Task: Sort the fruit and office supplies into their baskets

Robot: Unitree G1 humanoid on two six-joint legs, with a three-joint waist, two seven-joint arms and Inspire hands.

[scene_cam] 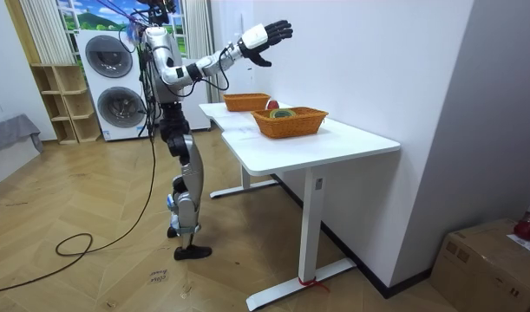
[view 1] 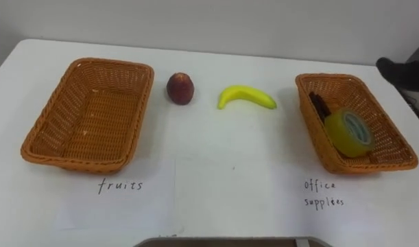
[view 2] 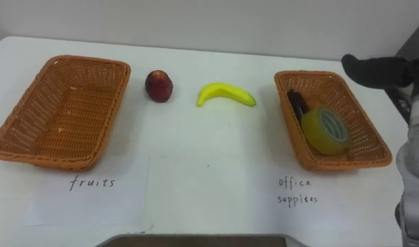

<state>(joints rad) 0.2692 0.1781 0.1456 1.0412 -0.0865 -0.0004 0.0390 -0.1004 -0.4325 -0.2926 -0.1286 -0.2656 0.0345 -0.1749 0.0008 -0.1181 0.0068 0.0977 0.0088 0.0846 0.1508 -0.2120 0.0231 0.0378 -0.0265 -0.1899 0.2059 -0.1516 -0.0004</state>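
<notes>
Seemingly the office half of the sorting is done and the fruit half is not yet begun. The office-supplies basket [view 1: 330, 77], at the right of the frame, holds a yellowish tape roll [view 1: 348, 132] and a dark slim item [view 1: 318, 105] beside it. The fruits basket [view 1: 92, 120] at the left stands empty. Both fruits lie on the white table [view 1: 216, 158] between the two baskets, in the upper middle of the frame. The red fruit [view 1: 180, 88] sits just beside the fruits basket's right rim, and the banana [view 1: 246, 97] lies nearer the centre.

The right hand [view 2: 375, 70] shows at the upper right edge, past the office-supplies basket. In the room view it is raised well above the table, fingers spread and holding nothing [scene_cam: 266, 38].

The next move likely calls for bringing a hand down to one of the fruits, closing round it and carrying it leftward into the empty basket. The red fruit is the shorter trip.

The dark item is too indistinct to name. The red fruit could be an apple or a peach. The right hand is cut off by the frame edge in the left eye view. Handwritten labels [view 1: 120, 185] mark each basket.
</notes>
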